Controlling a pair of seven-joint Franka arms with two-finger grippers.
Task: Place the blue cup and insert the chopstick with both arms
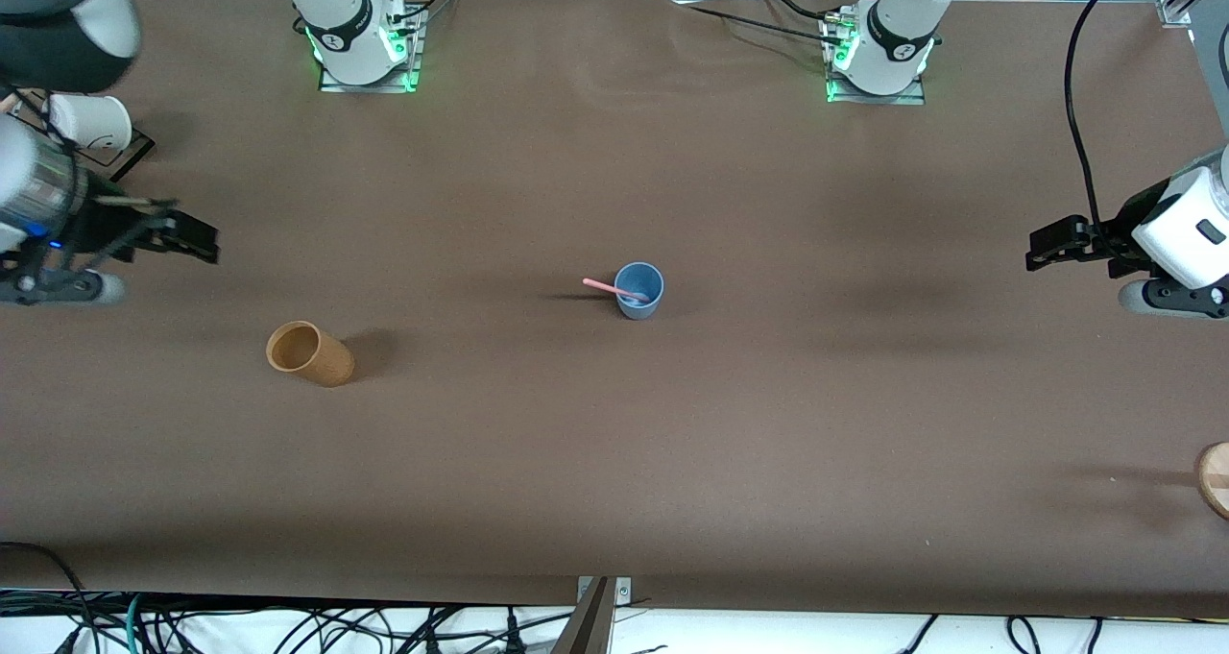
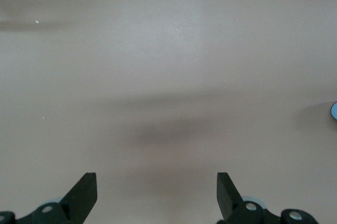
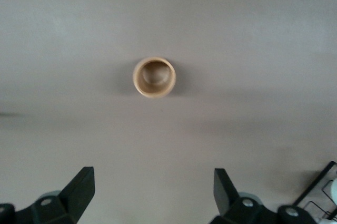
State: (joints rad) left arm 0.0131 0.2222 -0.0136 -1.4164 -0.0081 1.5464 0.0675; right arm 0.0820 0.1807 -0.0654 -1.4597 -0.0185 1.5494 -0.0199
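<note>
Black fingers of the left gripper (image 1: 1042,249) stand wide apart with nothing between them, hovering over bare brown table (image 1: 768,423) at the left arm's end. The right gripper (image 1: 197,239) is likewise spread wide and empty, over the table at the right arm's end. Its wrist view looks down on an upright orange-brown cup (image 3: 154,77), which stands nearer the front camera than that gripper. Near the table's middle, well apart from both grippers, the blue cup (image 1: 639,291) stands upright. The pale-pink chopstick (image 1: 605,287) rests inside it, leaning over the rim toward the right arm's end. A white cup (image 1: 91,122) sits at the table's edge by the right arm.
</note>
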